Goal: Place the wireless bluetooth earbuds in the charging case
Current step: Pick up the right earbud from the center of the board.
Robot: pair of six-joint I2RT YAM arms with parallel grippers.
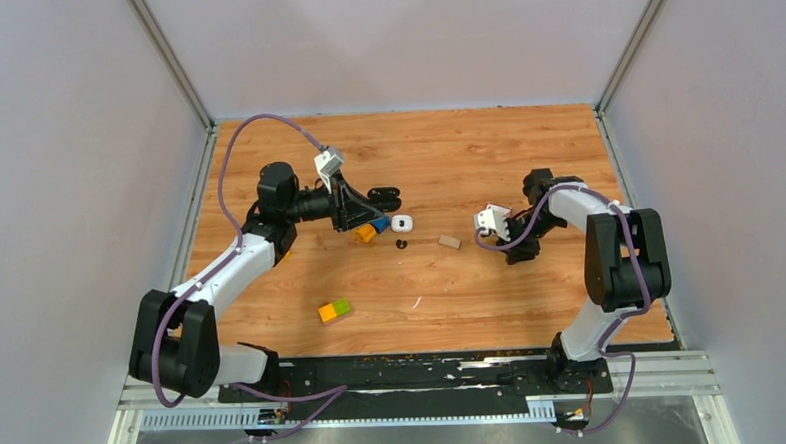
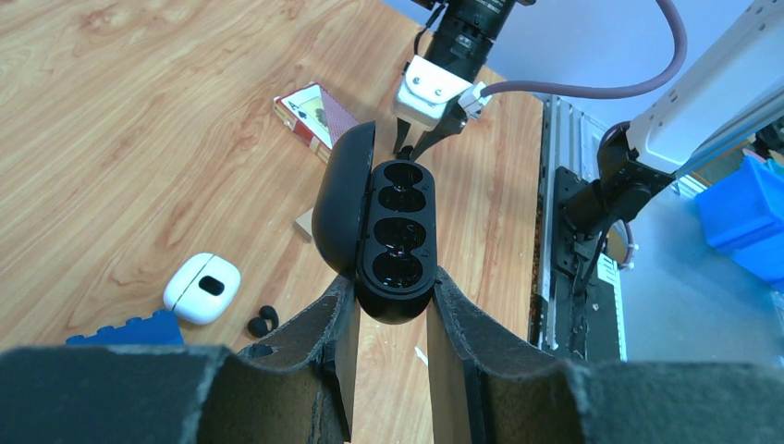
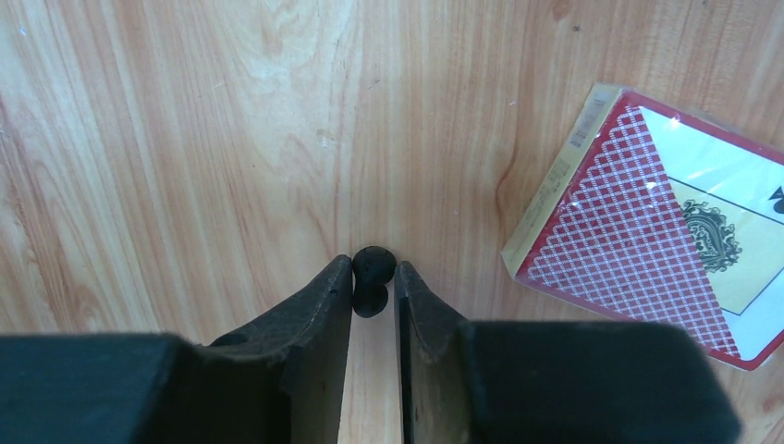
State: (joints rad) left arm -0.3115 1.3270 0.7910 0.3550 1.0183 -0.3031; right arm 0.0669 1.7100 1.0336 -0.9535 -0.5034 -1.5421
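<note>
My left gripper (image 2: 393,298) is shut on the lower end of a black charging case (image 2: 398,231). The case is held above the table with its lid swung open to the left and its two wells empty. From above, that case (image 1: 385,196) sticks out past the left gripper (image 1: 366,209). My right gripper (image 3: 373,277) points down at the wood, its fingertips open on both sides of a small black earbud (image 3: 373,274). I cannot tell whether that bud is off the table. Another black earbud (image 2: 263,321) lies on the wood beside a closed white case (image 2: 202,288).
A red-backed card deck (image 3: 666,231) lies just behind the right gripper. Blue (image 1: 380,226) and orange (image 1: 366,234) blocks sit under the left gripper, and a wooden block (image 1: 450,242) lies mid-table. An orange-green block (image 1: 334,310) and a thin white sliver (image 1: 416,302) lie nearer the front.
</note>
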